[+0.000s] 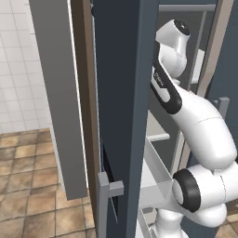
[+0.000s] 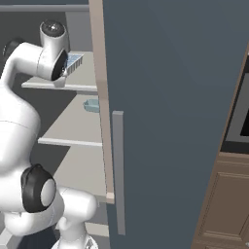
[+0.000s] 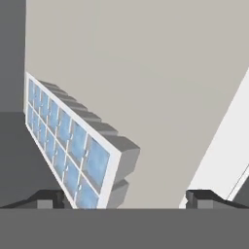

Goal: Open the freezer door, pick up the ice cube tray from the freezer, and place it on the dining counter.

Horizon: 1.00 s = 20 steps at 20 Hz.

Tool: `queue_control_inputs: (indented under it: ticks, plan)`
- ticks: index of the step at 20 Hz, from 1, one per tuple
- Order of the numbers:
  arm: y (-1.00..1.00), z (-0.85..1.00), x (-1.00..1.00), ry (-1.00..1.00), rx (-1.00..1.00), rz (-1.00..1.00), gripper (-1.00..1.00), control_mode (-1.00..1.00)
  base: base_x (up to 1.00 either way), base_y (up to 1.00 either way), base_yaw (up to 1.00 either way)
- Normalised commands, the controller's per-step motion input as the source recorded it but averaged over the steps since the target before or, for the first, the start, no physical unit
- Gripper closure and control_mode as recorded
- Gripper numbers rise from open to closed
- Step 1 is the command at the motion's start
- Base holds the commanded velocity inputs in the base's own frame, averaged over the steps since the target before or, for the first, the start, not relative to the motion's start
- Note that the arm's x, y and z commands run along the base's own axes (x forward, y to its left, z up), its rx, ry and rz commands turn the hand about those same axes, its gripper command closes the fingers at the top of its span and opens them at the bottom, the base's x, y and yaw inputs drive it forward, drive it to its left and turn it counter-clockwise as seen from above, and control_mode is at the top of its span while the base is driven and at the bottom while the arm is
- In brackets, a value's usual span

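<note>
Freezer shelf [image 3: 160, 73]: one ice cube tray [image 3: 68, 141].

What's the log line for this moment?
door: open | tray: on freezer shelf, not gripped | gripper: open, in front of tray | phase: reaching for tray

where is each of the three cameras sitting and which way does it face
Left base view: behind the arm's left, looking forward past the open freezer door into the freezer; white arm at right.
Right base view: behind the arm's right, facing the freezer shelves; arm at left.
Hand view: on the hand, looking along the open gripper at the ice cube tray on a shelf.
Shared: right base and hand views both show the tray.
</note>
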Motion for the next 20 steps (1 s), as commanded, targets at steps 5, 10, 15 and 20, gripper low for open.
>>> queue_control_inputs:
  ticks: [5, 10, 15, 20]
  plan:
    - [0.13, -0.27, 0.37, 0.00, 0.00, 0.00, -1.00, -1.00, 0.00, 0.00, 0.00]
    - [0.05, -0.12, 0.37, 0.00, 0.00, 0.00, -1.00, -1.00, 0.00, 0.00, 0.00]
    - [0.01, -0.07, 0.30, 0.00, 0.00, 0.00, -1.00, -1.00, 0.00, 0.00, 0.00]
    - [0.01, -0.01, 0.23, 0.00, 0.00, 0.00, 1.00, -1.00, 0.00, 0.00, 0.00]
